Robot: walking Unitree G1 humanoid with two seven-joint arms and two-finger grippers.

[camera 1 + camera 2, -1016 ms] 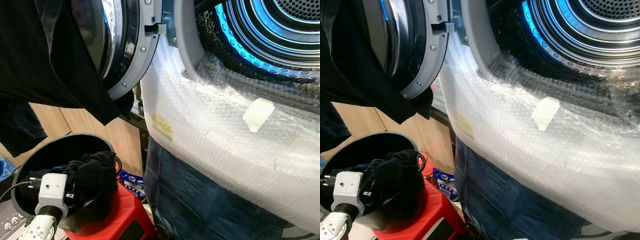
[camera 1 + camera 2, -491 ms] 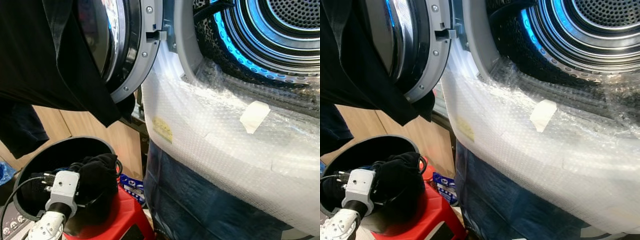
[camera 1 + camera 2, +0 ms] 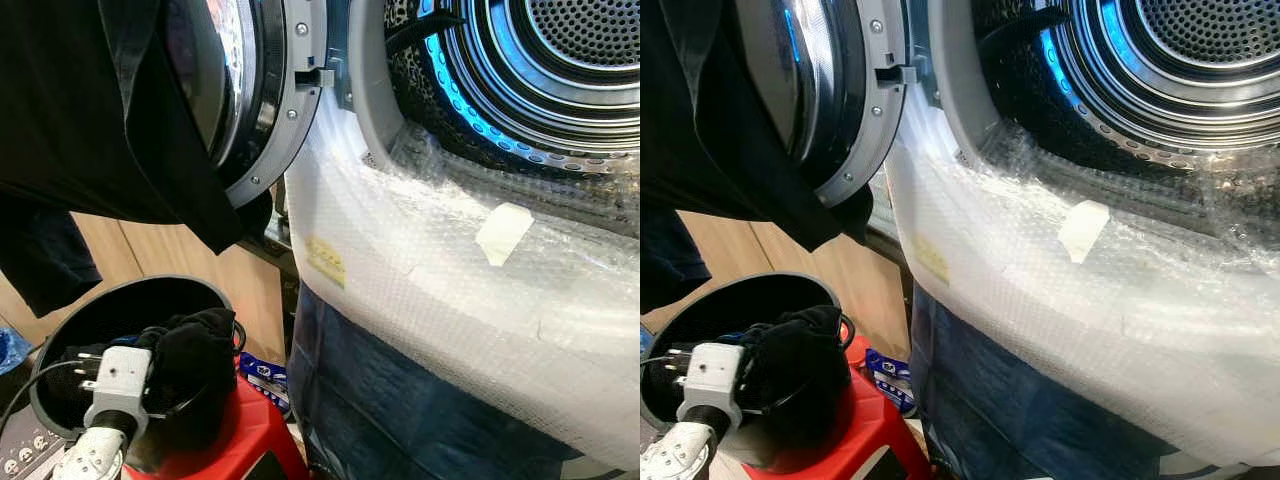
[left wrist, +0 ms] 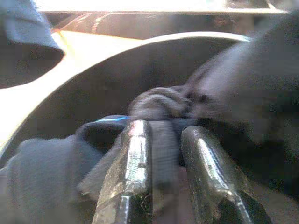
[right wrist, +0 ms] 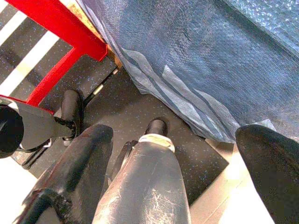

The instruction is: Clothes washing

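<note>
Head views: the left arm's wrist camera [image 3: 118, 378] reaches into a grey bucket [image 3: 205, 293] on a red stool [image 3: 250, 440], beside the bubble-wrapped washing machine [image 3: 420, 290] with its door [image 3: 270, 100] open. Left wrist view: the left gripper [image 4: 163, 154] has its fingers parted over dark clothes [image 4: 159, 105] inside the bucket. Right wrist view: the right gripper [image 5: 177, 154], fingers spread wide and holding nothing, hangs over the floor [image 5: 140, 109].

Laundry corner of a home. Front-loading washing machine [image 3: 470, 280], body wrapped in bubble wrap [image 3: 450, 260] and blue plastic sheet [image 3: 400, 400]; round door [image 3: 270, 90] swung open; perforated steel drum [image 3: 560, 70] lit blue. Black garment [image 3: 90, 120] draped over door. Dark round bin [image 3: 120, 330] of dark clothes [image 3: 195, 365] on red stool [image 3: 250, 450]. Wood-panelled wall [image 3: 190, 265]; speckled dark floor [image 5: 140, 102].
</note>
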